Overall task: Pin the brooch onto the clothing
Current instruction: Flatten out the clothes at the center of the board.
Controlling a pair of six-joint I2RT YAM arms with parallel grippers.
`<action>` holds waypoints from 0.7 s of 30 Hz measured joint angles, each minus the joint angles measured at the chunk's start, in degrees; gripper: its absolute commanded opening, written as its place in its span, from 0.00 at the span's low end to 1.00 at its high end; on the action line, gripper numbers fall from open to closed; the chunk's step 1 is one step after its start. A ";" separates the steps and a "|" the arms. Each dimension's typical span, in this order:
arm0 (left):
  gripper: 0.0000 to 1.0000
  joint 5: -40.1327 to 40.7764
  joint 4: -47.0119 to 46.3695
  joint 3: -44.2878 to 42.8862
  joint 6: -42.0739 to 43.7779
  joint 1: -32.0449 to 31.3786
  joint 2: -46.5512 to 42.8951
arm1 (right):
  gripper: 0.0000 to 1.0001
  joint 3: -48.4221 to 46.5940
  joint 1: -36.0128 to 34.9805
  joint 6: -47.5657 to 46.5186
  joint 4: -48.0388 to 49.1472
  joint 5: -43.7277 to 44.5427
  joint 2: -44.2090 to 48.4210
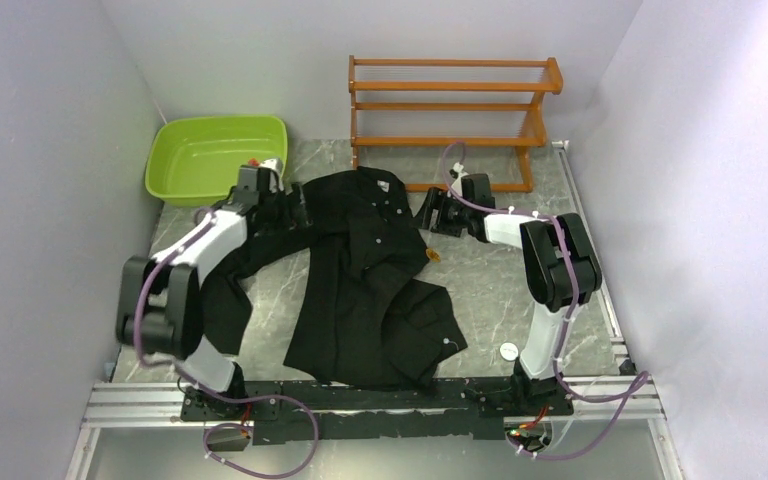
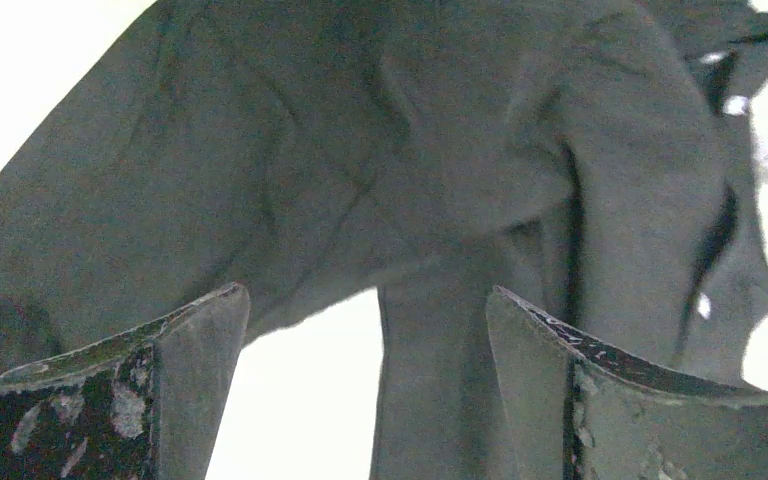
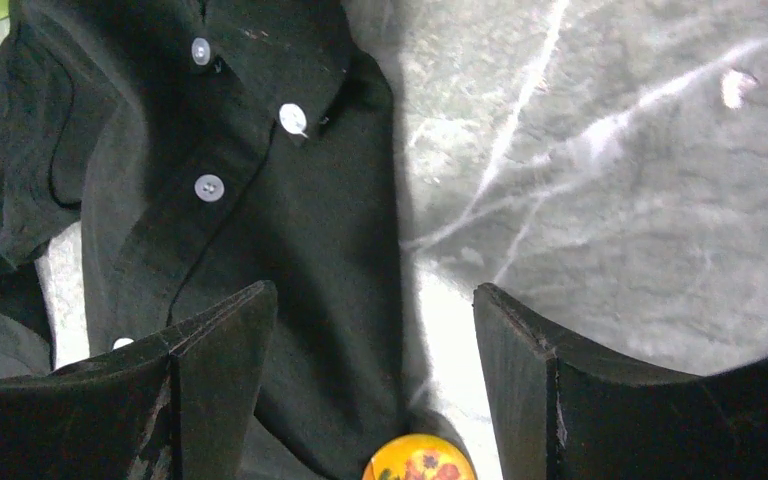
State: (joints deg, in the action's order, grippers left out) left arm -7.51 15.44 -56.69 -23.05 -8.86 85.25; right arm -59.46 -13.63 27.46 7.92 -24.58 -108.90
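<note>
Beside the right-hand edge of the clothing (image 1: 370, 275), about level with its chest, the brooch (image 3: 418, 462) lies loose on the grey marbled table (image 1: 505, 300). It is a small orange-amber disc with red and green marks on its face. Whether it touches the black cloth or sits just off it cannot be told.

The right gripper (image 3: 372, 290) hangs just right of the clothing's collar end, released, with nothing between its parted jaws. Its own camera sees the brooch low between them and white buttons (image 3: 209, 187) running down the clothing's front.

The left gripper (image 2: 365, 295) sits at the clothing's left shoulder, where the sleeve trails off toward the left arm. Its jaws stand wide. A fold of the cloth runs between them but is not pinched.

The clothing itself lies rumpled, collar away from the arm bases and lower hem folded over.

A lime-green basin (image 1: 215, 155) stands beyond the clothing's left shoulder, and a wooden rack (image 1: 450, 110) stands beyond its collar. A small white disc (image 1: 509, 351) rests off the clothing's lower right corner.
</note>
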 measured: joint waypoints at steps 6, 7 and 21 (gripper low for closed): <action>0.44 4.74 3.13 -9.16 4.90 -2.34 17.90 | 0.49 -2.99 -1.95 -0.39 0.52 -0.09 -2.99; 0.31 5.09 3.67 -9.20 5.20 -2.36 19.45 | 0.43 -3.43 -2.32 -0.48 0.57 -0.22 -3.54; 0.03 11.87 8.66 0.33 3.69 2.49 5.92 | 0.00 -14.25 -9.99 -5.51 -6.40 -2.73 -6.64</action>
State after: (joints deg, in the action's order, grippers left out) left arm 4.36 24.10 -56.36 -19.35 -6.37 91.18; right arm -73.71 -23.62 21.96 1.52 -27.31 -115.55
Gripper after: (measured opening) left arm 0.035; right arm 0.012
